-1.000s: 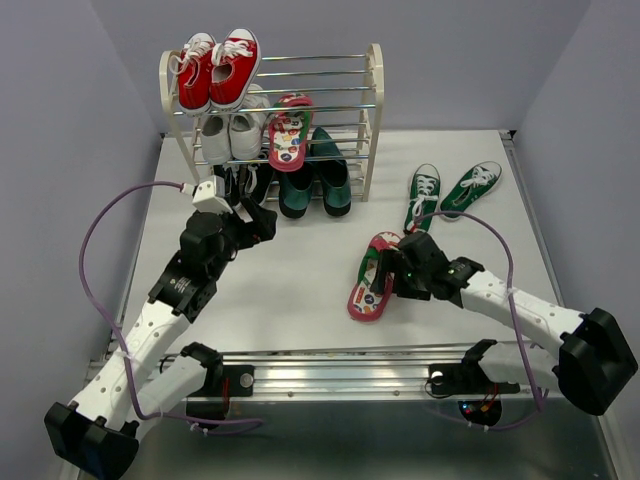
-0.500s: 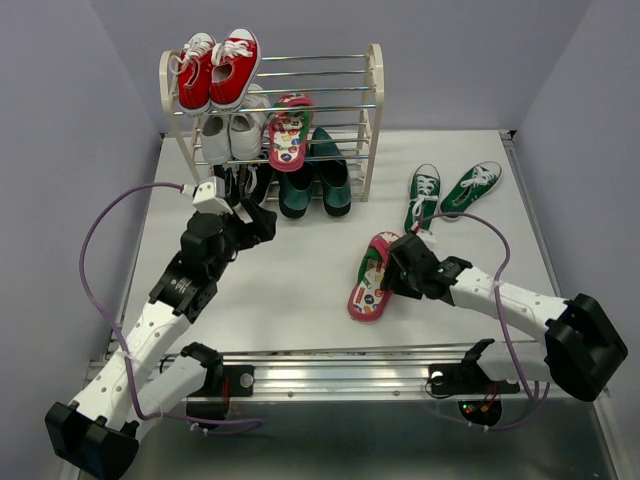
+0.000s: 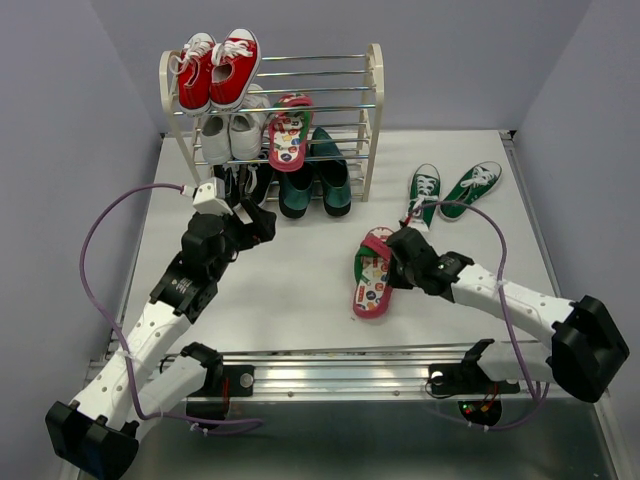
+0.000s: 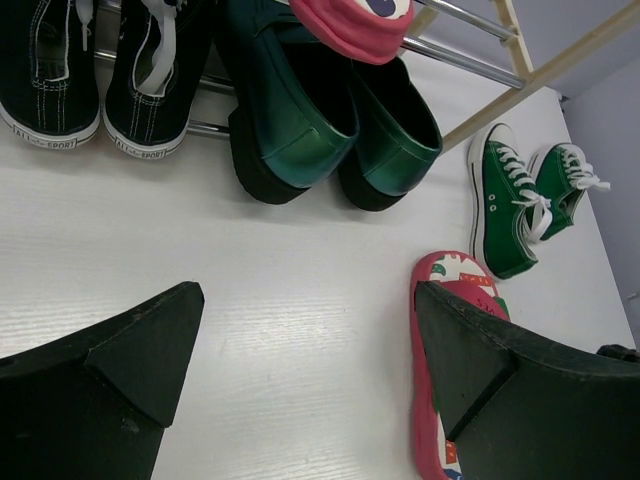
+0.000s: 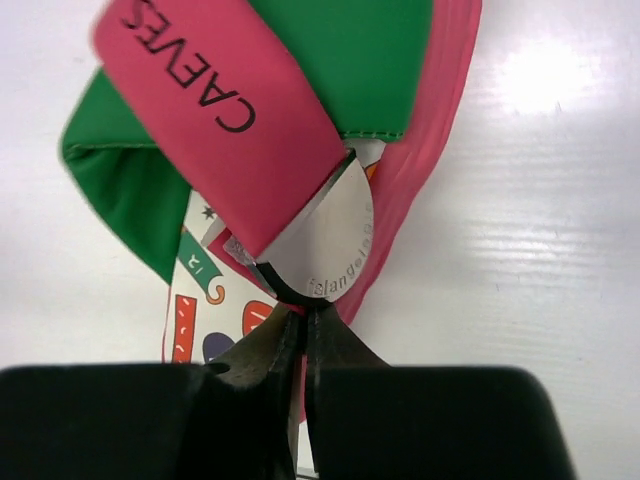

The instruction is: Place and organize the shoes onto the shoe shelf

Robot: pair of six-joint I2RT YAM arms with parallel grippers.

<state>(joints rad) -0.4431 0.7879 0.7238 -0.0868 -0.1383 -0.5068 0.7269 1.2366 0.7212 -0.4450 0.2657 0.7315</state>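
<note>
Right gripper: we see the right gripper (image 3: 400,262) with its black fingers (image 5: 270,350) pinched together on the strap of a red flip-flop with a green-and-pink strap and patterned insole (image 3: 370,290); no gap shows between them in the wrist view.
Held flip-flop: it lies on the white table (image 3: 300,290), in front of the shelf and to its right, well apart from it; we cannot tell whether its toe end is off the surface.
Left gripper: the left gripper (image 3: 250,222) stands wide open with nothing between its fingers, hovering just in front of the bottom tier.
Shelf: the small three-tier rack with cream side frames and chrome rods (image 3: 372,100) stands at the far edge of the table.
Top tier: a pair of red sneakers with white laces (image 3: 218,68), at the left.
Middle tier: a pair of white sneakers (image 3: 228,135) at the left; beside them we see a second red flip-flop (image 3: 288,135), tilted.
Bottom tier: black sneakers (image 4: 50,90) at the left, dark teal slip-ons (image 3: 315,185) next to them, heels toward the arms.
Green sneakers: the pair of green sneakers with white laces (image 3: 445,190) lies on the table to the right of the rack.
</note>
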